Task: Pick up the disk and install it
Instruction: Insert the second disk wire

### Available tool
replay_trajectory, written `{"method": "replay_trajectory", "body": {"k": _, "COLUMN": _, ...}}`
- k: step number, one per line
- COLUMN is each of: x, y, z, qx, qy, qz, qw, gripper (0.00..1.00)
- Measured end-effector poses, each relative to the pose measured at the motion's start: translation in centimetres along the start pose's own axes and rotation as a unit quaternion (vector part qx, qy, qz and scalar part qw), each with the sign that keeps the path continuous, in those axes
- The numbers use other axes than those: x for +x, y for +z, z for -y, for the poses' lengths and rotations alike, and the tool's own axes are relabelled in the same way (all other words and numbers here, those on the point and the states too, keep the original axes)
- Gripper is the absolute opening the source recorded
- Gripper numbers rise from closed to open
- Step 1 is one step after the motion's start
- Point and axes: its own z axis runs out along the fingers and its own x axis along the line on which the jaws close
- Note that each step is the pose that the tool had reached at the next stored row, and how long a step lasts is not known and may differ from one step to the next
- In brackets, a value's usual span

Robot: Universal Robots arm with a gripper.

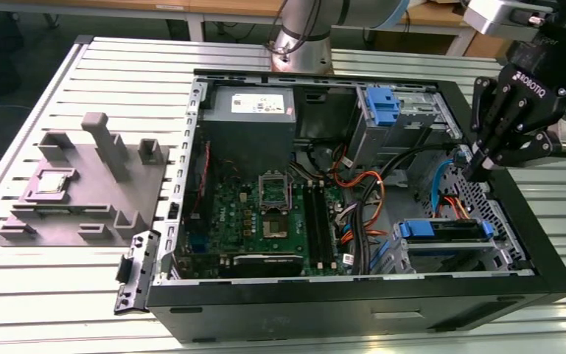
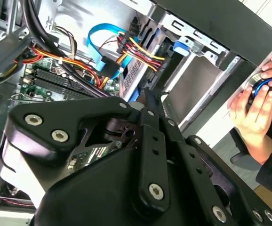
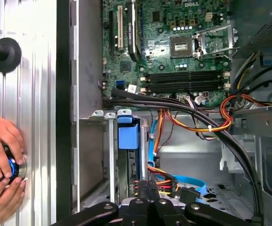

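The disk [image 1: 442,231] sits edge-on in the lower drive cage at the open case's near corner, on the exterior view's right. Only its dark end and blue side rails show. In the first wrist view its blue rail tab [image 3: 128,135] stands in the cage slot. My black gripper [image 1: 476,174] hangs over the case's right wall, just above and behind that cage, fingers pointing down. It is shut with nothing between the fingers, as both wrist views show [image 3: 148,186] [image 2: 145,95]. It is apart from the disk.
Orange, yellow and blue cables [image 1: 438,184] run under the gripper. A second blue bracket [image 1: 382,104] sits in the upper bay. A grey fixture [image 1: 86,184] holding a small chip stands on the table at left. A person's hands [image 3: 2,157] [image 2: 258,106] hold a round blue-and-black object beside the case.
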Motion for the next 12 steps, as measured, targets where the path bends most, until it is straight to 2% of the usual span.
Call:
{"method": "replay_trajectory", "body": {"k": 5, "x": -0.62, "y": -0.06, "z": 0.16, "qx": -0.0047, "qy": 0.005, "qz": 0.0001, "qw": 1.0000, "gripper": 0.11}}
{"method": "replay_trajectory", "body": {"k": 12, "x": -2.48, "y": -0.36, "z": 0.54, "qx": -0.0078, "qy": 0.005, "qz": -0.0001, "qw": 1.0000, "gripper": 0.11}}
